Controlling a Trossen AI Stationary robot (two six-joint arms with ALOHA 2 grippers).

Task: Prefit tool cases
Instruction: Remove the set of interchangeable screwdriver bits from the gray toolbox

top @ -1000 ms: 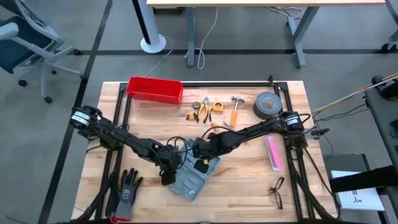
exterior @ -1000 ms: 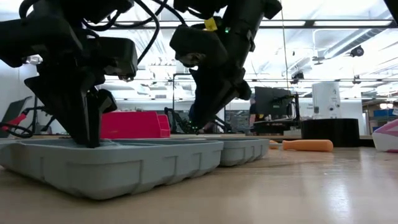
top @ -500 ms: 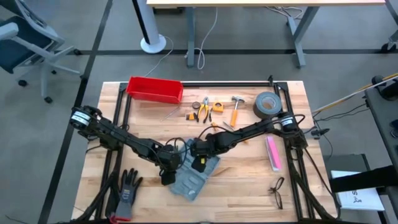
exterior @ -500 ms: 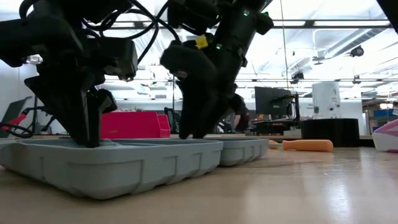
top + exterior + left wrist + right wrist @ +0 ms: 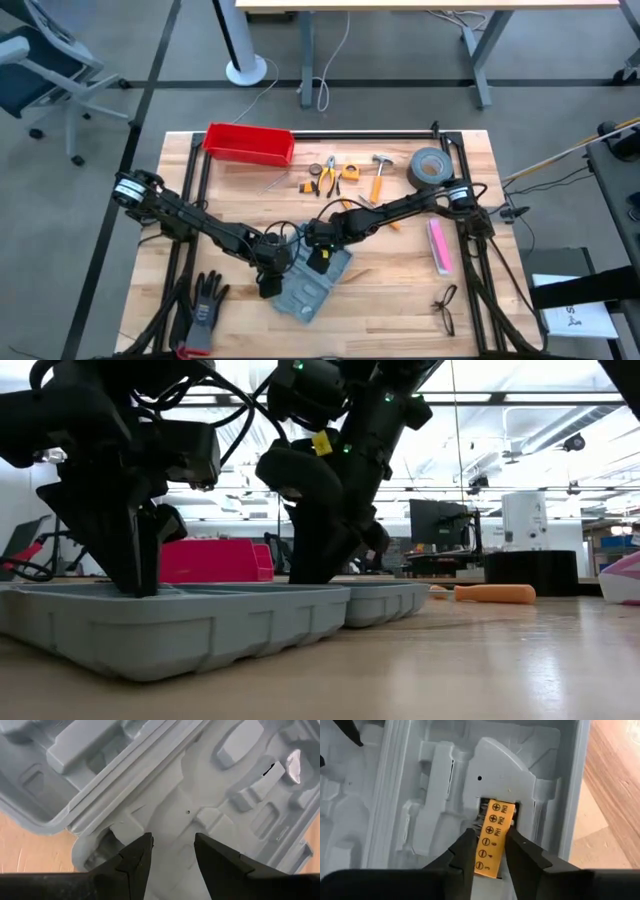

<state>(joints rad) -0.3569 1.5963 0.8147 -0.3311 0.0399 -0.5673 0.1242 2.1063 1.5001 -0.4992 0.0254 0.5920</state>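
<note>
Right gripper (image 5: 489,851) pinches the yellow bit holder (image 5: 492,836) over its case (image 5: 310,280) slot. Press it straight down. Left gripper (image 5: 172,851), spread, steadies the case.

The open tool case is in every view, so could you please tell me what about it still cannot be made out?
- Tool case, high view: both arms cover its middle.
- Yellow bit holder, right wrist view: its lower end shows between the fingers; whether it is fully seated is unclear.
- Low view: case wall hides the slots.
</note>
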